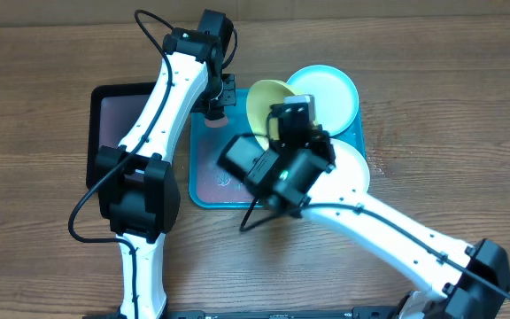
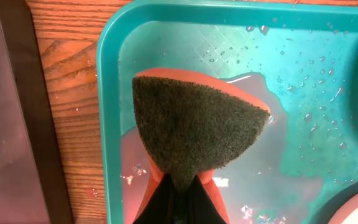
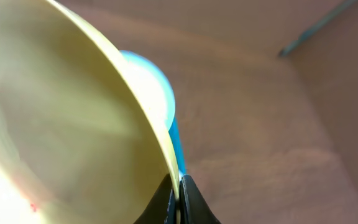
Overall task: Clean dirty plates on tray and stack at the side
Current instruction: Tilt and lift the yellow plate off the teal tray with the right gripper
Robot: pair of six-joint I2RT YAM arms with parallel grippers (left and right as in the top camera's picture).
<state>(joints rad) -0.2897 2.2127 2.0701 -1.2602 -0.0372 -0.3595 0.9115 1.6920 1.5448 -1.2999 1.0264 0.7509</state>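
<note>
Right end effector (image 3: 179, 194) pinches only the rim of the tilted yellow-green plate (image 3: 73, 124) — scrubbing could make it slip; left end effector (image 2: 180, 200) clamps the sponge (image 2: 197, 121).

The turquoise tray (image 1: 195, 186) lies flat, its floor wet with droplets and a pinkish pool. The yellow-green plate (image 1: 264, 105) stands tilted on edge above it, with its rim pinched in my right claw (image 3: 179, 186). The light blue plate (image 1: 330, 89) lies flat in the tray's far right corner, and the white plate (image 1: 354, 164) lies just nearer me, partly hidden
</note>
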